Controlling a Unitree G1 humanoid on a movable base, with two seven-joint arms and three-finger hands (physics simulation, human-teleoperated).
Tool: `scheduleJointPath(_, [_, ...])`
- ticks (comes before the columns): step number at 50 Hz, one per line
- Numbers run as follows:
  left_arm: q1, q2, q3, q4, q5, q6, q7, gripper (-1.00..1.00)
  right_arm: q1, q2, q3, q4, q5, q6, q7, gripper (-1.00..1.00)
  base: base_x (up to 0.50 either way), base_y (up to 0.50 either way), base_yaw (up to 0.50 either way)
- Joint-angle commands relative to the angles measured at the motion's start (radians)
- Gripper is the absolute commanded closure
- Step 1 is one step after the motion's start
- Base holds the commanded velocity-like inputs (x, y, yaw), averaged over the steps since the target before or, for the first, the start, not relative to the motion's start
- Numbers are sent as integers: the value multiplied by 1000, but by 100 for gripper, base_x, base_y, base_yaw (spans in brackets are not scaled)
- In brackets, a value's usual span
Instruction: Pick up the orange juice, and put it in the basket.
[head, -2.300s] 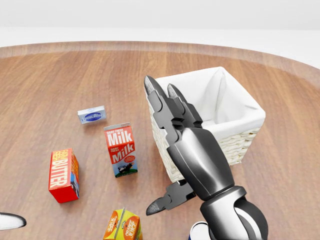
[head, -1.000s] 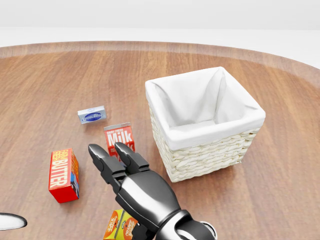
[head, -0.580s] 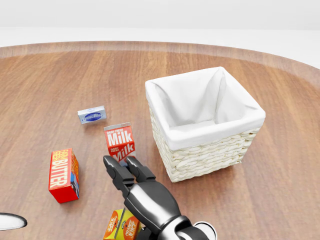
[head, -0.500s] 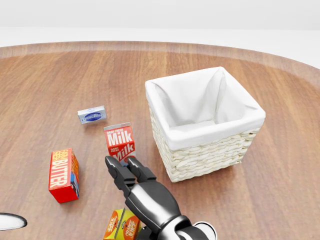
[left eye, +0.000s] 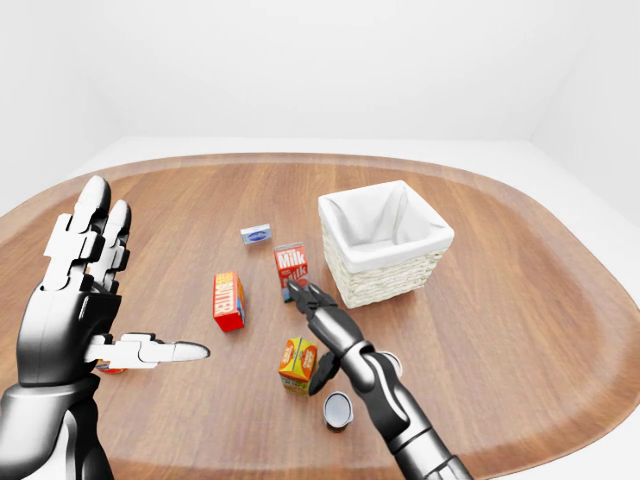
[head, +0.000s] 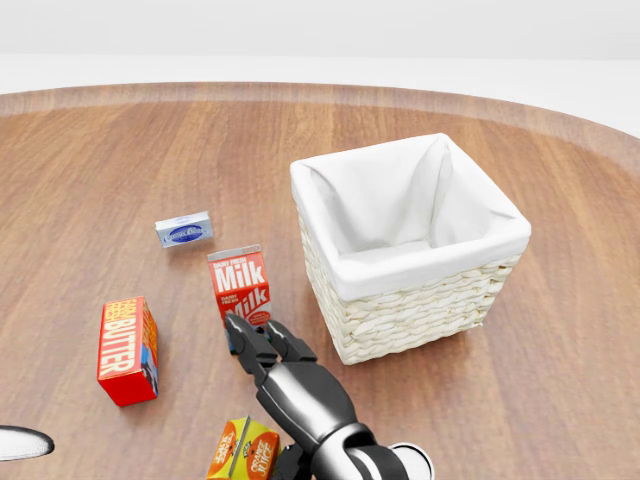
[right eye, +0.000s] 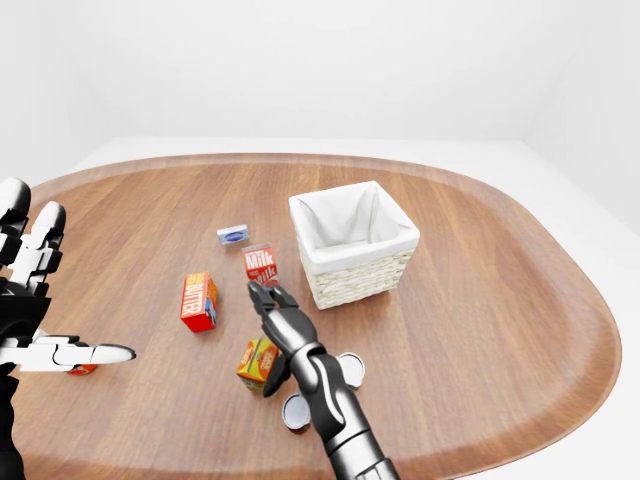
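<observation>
In the left-eye view, the black right hand (left eye: 322, 330) hangs over the brown wooden surface (left eye: 520, 330) with its fingers spread apart, thumb beside the orange and yellow juice carton (left eye: 298, 364); it grips nothing. The grey left hand (left eye: 85, 300) is raised at the left, fingers wide open and empty.

In the head view, the juice carton stands at the bottom edge, near the red butter box (head: 127, 349) and the red milk carton (head: 240, 285). The white-lined wicker basket (head: 420, 300) stands right of them.

In the right-eye view, whether the thumb touches the carton cannot be told.
</observation>
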Motion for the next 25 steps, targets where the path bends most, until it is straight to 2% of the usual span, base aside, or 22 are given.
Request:
scheduleJointPath(1, [0, 0, 0, 0, 0, 0, 0, -100, -41, 15, -19, 105, 4, 0, -37, -100, 0, 0, 0])
scheduleJointPath(25, [0, 0, 0, 0, 0, 0, 0, -100, -92, 73, -5, 218, 15, 0, -64, -100, 0, 0, 0])
